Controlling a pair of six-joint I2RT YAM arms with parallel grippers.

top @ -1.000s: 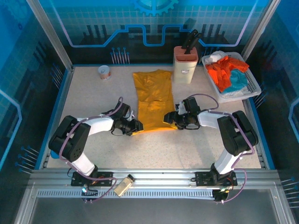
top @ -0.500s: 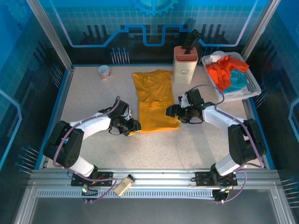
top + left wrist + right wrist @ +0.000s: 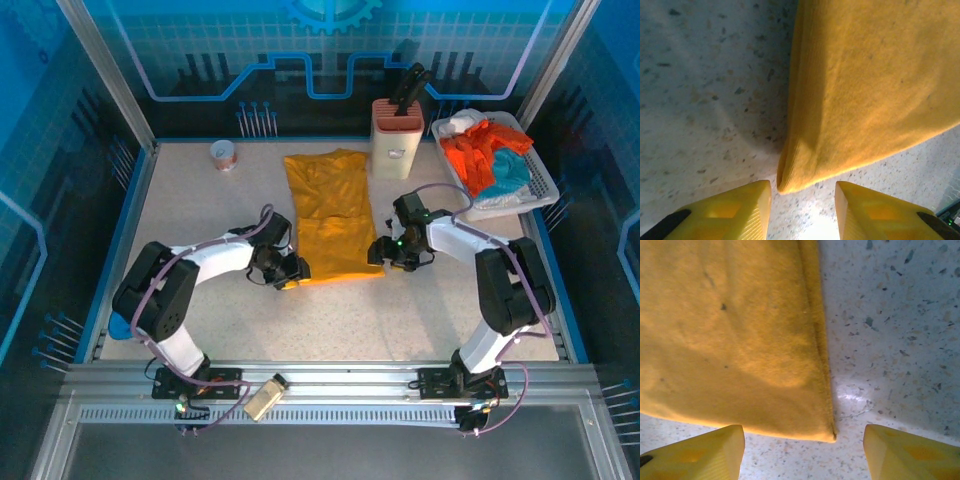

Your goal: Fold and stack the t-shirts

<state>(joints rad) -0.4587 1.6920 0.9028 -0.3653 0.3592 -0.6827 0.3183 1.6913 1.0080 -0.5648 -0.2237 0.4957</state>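
Note:
A golden-yellow t-shirt (image 3: 328, 215), folded into a long strip, lies in the middle of the table. My left gripper (image 3: 292, 272) sits low at its near left corner. In the left wrist view the jaws (image 3: 802, 200) stand open, with the shirt's rounded corner (image 3: 790, 180) just ahead of the gap and nothing between the fingers (image 3: 735, 210). My right gripper (image 3: 385, 252) is at the near right corner. It is partly open (image 3: 802, 450), and the shirt's corner (image 3: 825, 430) lies just ahead of the gap. Orange-red (image 3: 475, 152) and teal (image 3: 512, 170) t-shirts lie crumpled in the basket.
A white basket (image 3: 545, 185) stands at the back right, with a knife block (image 3: 396, 135) beside it, close to the shirt's far right corner. A small cup (image 3: 223, 154) sits at the back left. A bottle (image 3: 264, 397) lies on the front rail.
My right gripper lifted away to the right, then came back down to the shirt's near right corner. My left gripper stayed at the near left corner. The shirt has not moved.

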